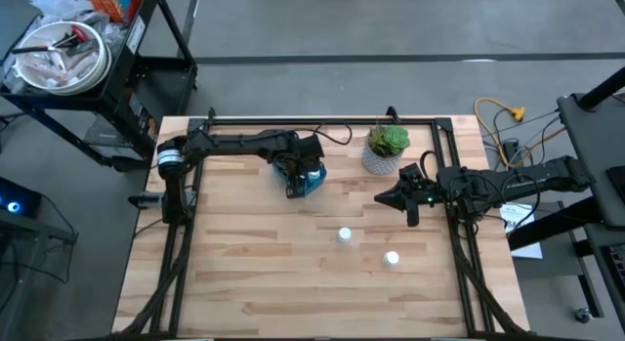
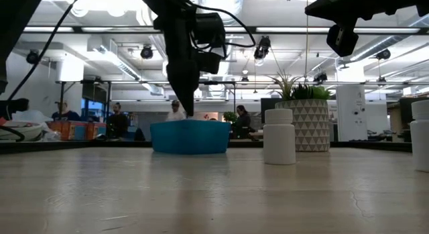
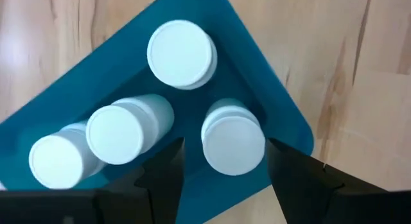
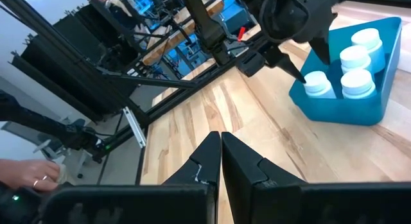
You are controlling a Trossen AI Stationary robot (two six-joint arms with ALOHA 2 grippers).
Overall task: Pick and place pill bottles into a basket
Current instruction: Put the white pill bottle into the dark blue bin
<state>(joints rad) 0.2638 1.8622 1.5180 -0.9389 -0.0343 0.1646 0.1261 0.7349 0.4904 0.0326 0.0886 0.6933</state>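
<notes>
The blue basket (image 1: pixel 305 180) stands on the table at the far middle, left of the plant pot. Several white pill bottles stand in it (image 3: pixel 182 54). My left gripper (image 3: pixel 225 146) is open above the basket, pointing down, its fingers on either side of one bottle's cap (image 3: pixel 233 142) without holding it. Two more white bottles stand on the table: one in the middle (image 1: pixel 345 235) and one nearer and to the right (image 1: pixel 392 258). My right gripper (image 1: pixel 383 197) is shut and empty, hovering right of the middle, near the pot.
A white pot with a green plant (image 1: pixel 386 150) stands at the far side between the basket and my right arm. Black frame rails run along the table's far, left and right edges (image 1: pixel 322 121). Bare wood lies toward the near edge.
</notes>
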